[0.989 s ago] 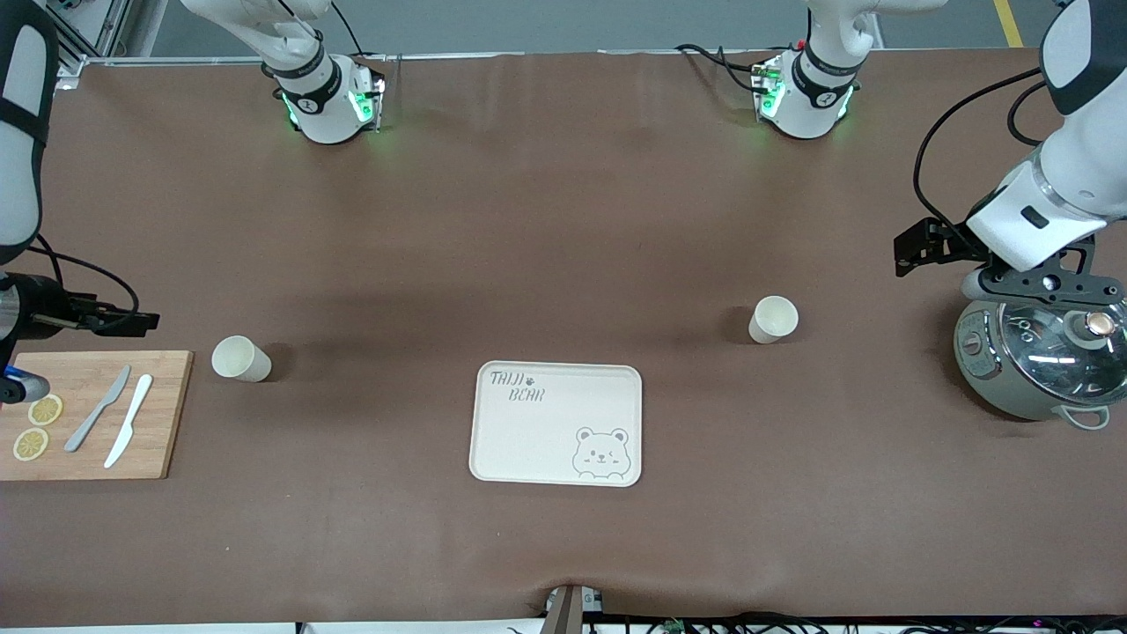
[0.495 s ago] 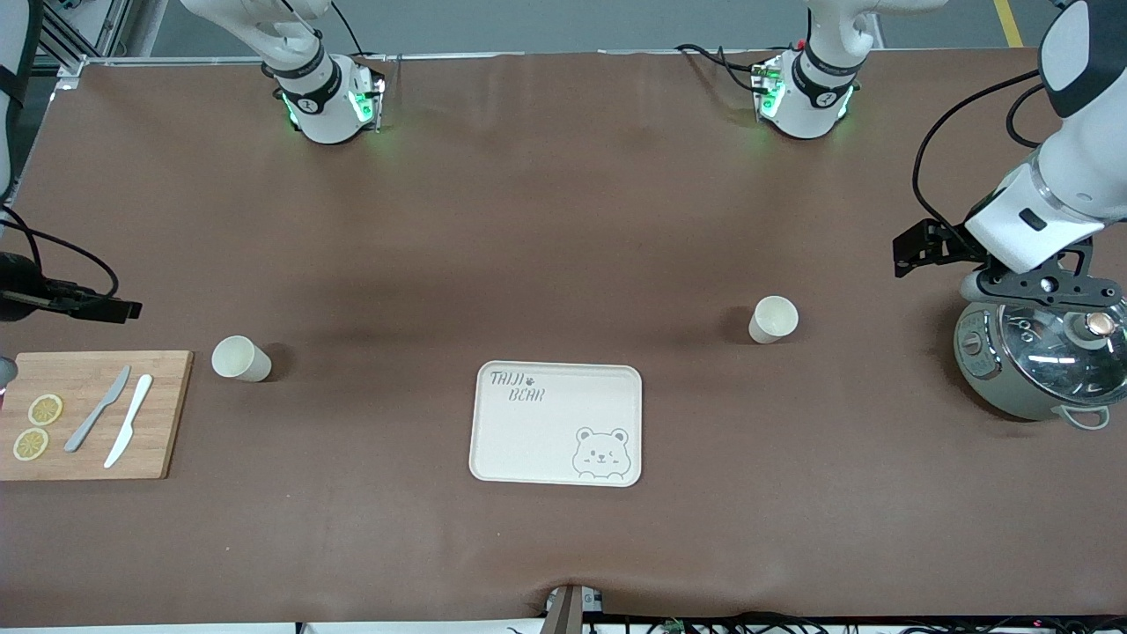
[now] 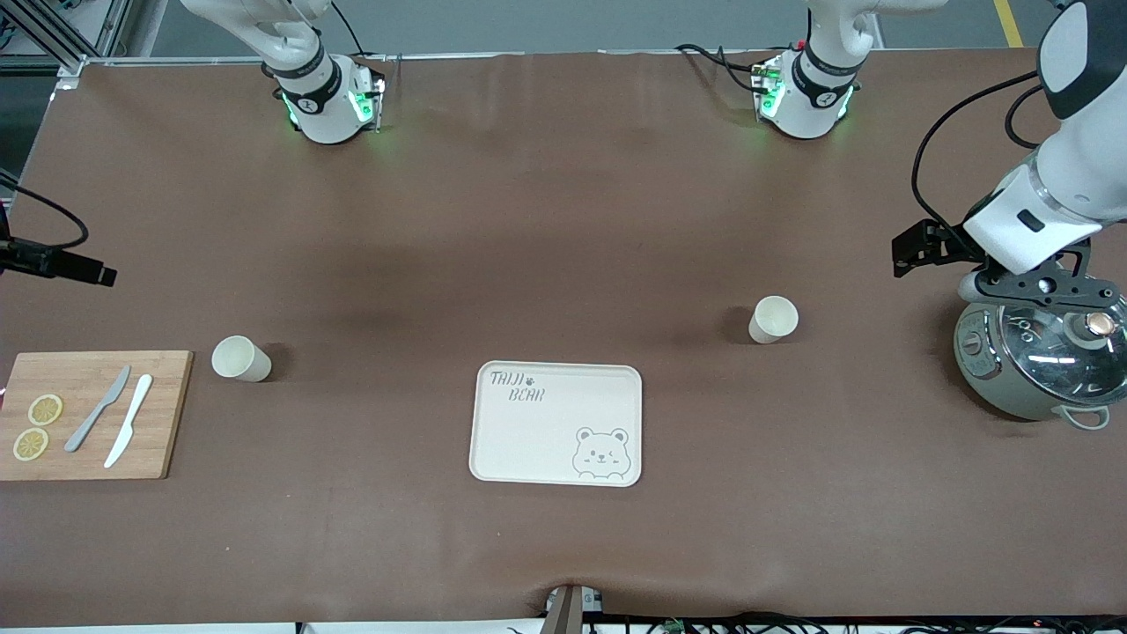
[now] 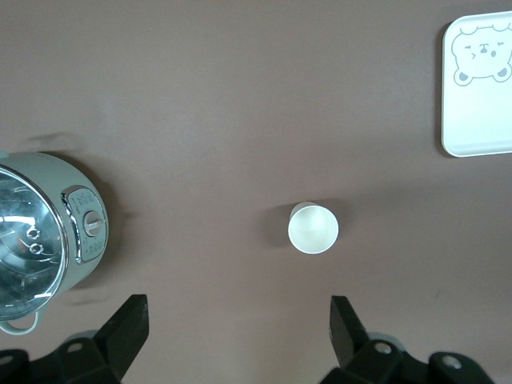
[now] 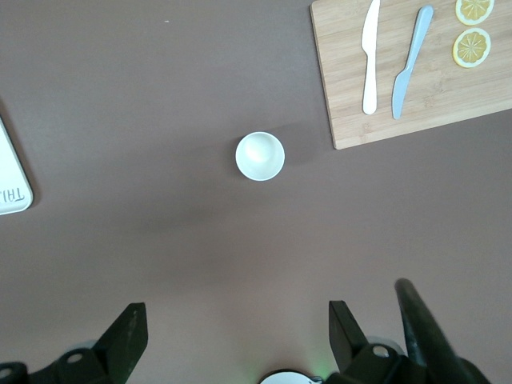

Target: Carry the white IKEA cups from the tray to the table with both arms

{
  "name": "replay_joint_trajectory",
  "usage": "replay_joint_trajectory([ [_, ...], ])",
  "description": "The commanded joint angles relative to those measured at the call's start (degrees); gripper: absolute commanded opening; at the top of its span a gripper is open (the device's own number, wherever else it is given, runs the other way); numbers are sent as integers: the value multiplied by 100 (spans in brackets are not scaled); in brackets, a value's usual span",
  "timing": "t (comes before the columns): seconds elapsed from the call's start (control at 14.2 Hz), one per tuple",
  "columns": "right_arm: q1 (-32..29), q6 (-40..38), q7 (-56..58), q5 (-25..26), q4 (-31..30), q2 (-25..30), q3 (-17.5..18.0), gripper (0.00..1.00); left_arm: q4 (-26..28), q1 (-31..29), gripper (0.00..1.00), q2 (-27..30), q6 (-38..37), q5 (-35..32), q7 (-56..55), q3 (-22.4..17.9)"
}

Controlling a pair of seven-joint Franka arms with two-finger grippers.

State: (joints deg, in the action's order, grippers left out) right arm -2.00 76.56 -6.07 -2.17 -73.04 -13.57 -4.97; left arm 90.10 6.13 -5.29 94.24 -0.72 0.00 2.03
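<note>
Two white IKEA cups stand upright on the brown table. One cup (image 3: 239,358) (image 5: 260,156) is beside the cutting board, toward the right arm's end. The other cup (image 3: 773,319) (image 4: 313,228) stands between the bear tray and the pot, toward the left arm's end. My left gripper (image 3: 1043,283) (image 4: 238,320) hangs open and empty above the pot's rim, apart from its cup. My right gripper (image 5: 238,324) is open and empty, high above bare table, well clear of its cup. In the front view only a black part of the right wrist shows at the table's end.
A cream bear tray (image 3: 556,423) (image 4: 480,112) lies mid-table, nearer the front camera than both cups. A grey pot with a glass lid (image 3: 1039,361) (image 4: 40,232) sits at the left arm's end. A wooden board (image 3: 97,414) (image 5: 408,80) carries two knives and lemon slices.
The right arm has drawn back from over the cutting board toward the table's end, mostly leaving the front view. The left arm has barely shifted. Both cups are still.
</note>
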Motion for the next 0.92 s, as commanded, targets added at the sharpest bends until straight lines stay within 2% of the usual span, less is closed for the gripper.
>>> replay_joint_trajectory([
  [0.0,-2,314,88,15,-735,608,14,100,-98,11,100,-16,-116,-16,-8,26],
  [0.14,-2,805,132,23,-1464,1179,22,100,-107,2,100,-16,-116,-16,-8,26],
  [0.21,15,886,150,49,-1563,1260,31,100,-107,2,100,-16,-116,-16,-8,26],
  [0.42,24,878,229,269,-1722,1489,189,100,-107,2,100,-16,-116,-16,0,26],
  [0.85,-11,948,238,261,-1810,1577,181,100,-107,-15,100,-16,-116,-16,0,26],
])
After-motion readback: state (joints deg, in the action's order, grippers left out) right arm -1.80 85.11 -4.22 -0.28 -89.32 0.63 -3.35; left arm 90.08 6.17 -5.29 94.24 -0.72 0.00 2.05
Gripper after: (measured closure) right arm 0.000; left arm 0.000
